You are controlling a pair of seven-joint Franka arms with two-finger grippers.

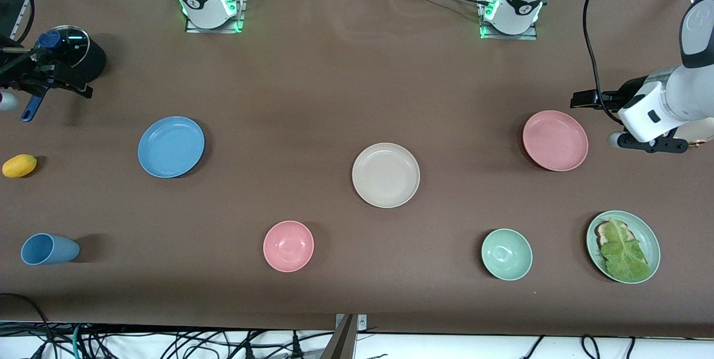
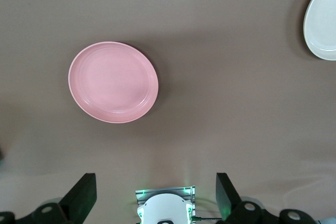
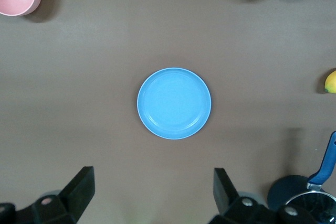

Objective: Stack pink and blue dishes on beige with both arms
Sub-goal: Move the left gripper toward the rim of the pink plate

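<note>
1. I see the left end effector [image 2: 156,195], fingers spread, above the tabletop [image 1: 334,97] beside the pink plate [image 1: 555,140].
2. The right end effector [image 3: 154,195], fingers spread, hangs beside the blue plate [image 1: 170,146].
3. One beige plate [image 1: 385,174] sits between the two.

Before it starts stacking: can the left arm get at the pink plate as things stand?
Probably yes: the open left gripper hangs above bare table beside the pink plate, with nothing on the plate.

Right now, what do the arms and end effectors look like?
Both arms are glossy white with black joint bands; bases glow green, with black cables trailing. The left end effector and right end effector each have two slim black fingers.
</note>
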